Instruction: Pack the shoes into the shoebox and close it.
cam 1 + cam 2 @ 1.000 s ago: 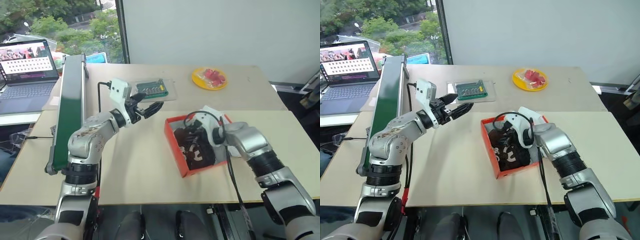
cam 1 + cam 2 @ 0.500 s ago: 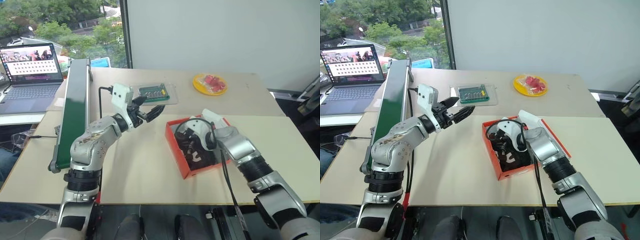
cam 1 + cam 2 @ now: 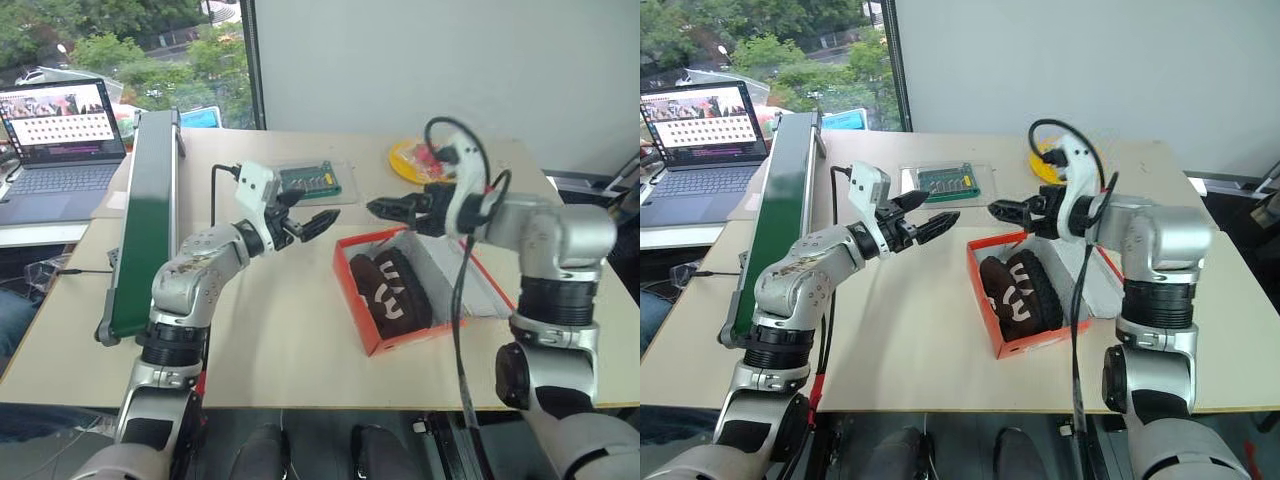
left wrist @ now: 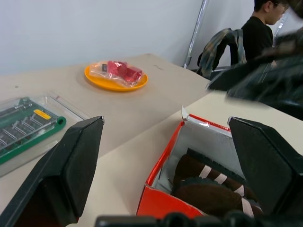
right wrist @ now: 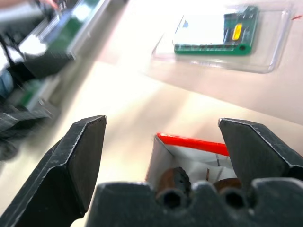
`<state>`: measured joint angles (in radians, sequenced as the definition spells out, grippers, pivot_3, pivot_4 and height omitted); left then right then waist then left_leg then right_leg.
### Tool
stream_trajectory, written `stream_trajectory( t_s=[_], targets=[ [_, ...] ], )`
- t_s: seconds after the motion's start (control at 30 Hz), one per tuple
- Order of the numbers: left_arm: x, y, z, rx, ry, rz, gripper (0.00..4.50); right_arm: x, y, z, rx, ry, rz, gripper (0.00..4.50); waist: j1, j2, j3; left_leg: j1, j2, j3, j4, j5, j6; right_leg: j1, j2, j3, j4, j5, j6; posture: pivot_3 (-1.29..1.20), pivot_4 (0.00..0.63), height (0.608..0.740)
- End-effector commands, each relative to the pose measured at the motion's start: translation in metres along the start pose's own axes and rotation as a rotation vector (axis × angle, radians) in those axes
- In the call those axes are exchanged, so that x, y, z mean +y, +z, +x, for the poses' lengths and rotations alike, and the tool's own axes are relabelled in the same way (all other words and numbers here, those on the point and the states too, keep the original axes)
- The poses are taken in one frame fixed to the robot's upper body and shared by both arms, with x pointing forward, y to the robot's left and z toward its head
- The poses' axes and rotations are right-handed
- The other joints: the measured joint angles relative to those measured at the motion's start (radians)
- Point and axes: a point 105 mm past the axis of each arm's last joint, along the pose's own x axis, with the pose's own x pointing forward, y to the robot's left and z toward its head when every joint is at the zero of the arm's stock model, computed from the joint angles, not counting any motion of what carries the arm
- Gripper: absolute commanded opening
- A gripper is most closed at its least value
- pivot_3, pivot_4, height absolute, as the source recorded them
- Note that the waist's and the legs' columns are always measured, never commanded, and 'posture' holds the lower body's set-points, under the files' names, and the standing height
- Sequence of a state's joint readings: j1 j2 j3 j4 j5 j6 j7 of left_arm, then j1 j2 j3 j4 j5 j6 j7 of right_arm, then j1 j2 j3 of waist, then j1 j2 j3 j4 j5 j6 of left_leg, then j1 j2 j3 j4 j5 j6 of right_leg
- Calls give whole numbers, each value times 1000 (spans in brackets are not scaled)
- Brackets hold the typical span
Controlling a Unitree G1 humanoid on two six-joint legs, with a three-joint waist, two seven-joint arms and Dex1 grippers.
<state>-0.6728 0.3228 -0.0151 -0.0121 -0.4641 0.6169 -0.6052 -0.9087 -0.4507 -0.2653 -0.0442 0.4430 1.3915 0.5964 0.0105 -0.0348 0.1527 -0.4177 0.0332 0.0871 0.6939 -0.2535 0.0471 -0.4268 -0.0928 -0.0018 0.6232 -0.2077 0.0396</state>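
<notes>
Two dark brown shoes (image 3: 392, 290) with white side markings lie side by side inside one red-orange shoebox (image 3: 362, 320), filling its left half; the pale grey floor of the right half is bare. The shoebox stands open on the near tabletop (image 3: 270, 350), turned at a slant to the tabletop's edges, its near corner close to the front edge; a flap hangs outward along its right side.

The right claw (image 3: 385, 208) hangs in the air above the shoebox's far end, its two black fingers spread wide, holding nothing. The left claw (image 3: 318, 220) hangs above the tabletop just left of the shoebox's far left corner, fingers also spread wide, empty. The two claws point toward each other, with a gap between them.

Left of the shoebox a broad stretch of bare tabletop runs to the front edge. A seam separates the near tabletop from a second one behind. On the far tabletop: one clear tray (image 3: 312, 180) with a green board, behind the left claw, and one yellow plate (image 4: 113, 81) with red pieces in wrapping, behind the right arm. One long conveyor with a green belt lies flat along the left side. One open laptop (image 3: 60, 135) sits on a separate desk beyond it. In the left wrist view, a person in dark clothing (image 4: 258, 33) sits in the background.
</notes>
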Motion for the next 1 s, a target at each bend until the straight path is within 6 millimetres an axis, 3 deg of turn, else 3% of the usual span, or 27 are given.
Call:
stream_trajectory(
  t_s=[0.03, 0.13, 0.27, 0.33, 0.43, 0.5, 0.63, 0.7, 1.0],
  targets=[
    [-17, 13, 6, 5, -134, 65, 4500, -13, 5, -52, -52, -78, -51, 4470, 8, 1, 0, -1, 0, -1, 0, 0, 0, 0, 0, -1, 0, 0, 0, 0, 150, 740],
    [-31, 5, 3, 75, -269, 104, 4500, -35, -33, -87, 25, -205, -25, 3795, 16, 0, 0, -6, 0, -1, 0, 0, 0, 2, 0, -9, -8, 0, 0, 0, 150, 740],
    [-44, -7, -2, 171, -411, 162, 4500, -33, -74, -123, 25, -250, 82, 2421, 1, 5, 0, -6, 0, -3, 0, 0, 1, 1, 0, -7, -10, 0, 1, 0, 150, 740],
    [-43, -7, -1, 179, -424, 175, 4500, -30, -86, -131, 19, -270, 104, 1757, -2, 5, 1, -6, 0, -5, 0, 0, 1, 1, 0, -6, -10, 0, 1, 0, 150, 740],
    [-51, -6, -1, 197, -500, 176, 4500, -25, -132, -147, 17, -302, 217, 567, -1, 5, 0, -3, 0, -7, 1, 0, 1, 3, 1, -5, -10, 0, 1, 0, 150, 740],
    [-54, -8, -2, 222, -538, 187, 4500, -26, -154, -155, 1, -331, 283, 22, 2, 6, 0, -1, 1, -9, 0, 0, 1, 5, 2, -7, -10, -1, 0, 0, 150, 740],
    [-56, -8, -4, 258, -572, 211, 4500, -38, -185, -158, -13, -398, 350, 22, -9, 10, -2, -1, -1, -6, 1, 0, 1, 3, 1, -1, -9, -1, 1, 0, 150, 740],
    [-53, -7, -3, 278, -559, 272, 4500, -54, -196, -156, -41, -466, 364, 22, -15, 10, -2, 2, -1, -5, 1, -1, 1, 5, 1, 1, -9, -1, 1, 0, 150, 740],
    [-43, 22, -11, 272, -505, 354, 4500, -100, -217, -126, -124, -541, 370, 22, -23, 11, -2, 3, -1, -2, -1, -1, 2, 3, 2, 4, -7, -2, 2, 0, 150, 740]
  ],
)
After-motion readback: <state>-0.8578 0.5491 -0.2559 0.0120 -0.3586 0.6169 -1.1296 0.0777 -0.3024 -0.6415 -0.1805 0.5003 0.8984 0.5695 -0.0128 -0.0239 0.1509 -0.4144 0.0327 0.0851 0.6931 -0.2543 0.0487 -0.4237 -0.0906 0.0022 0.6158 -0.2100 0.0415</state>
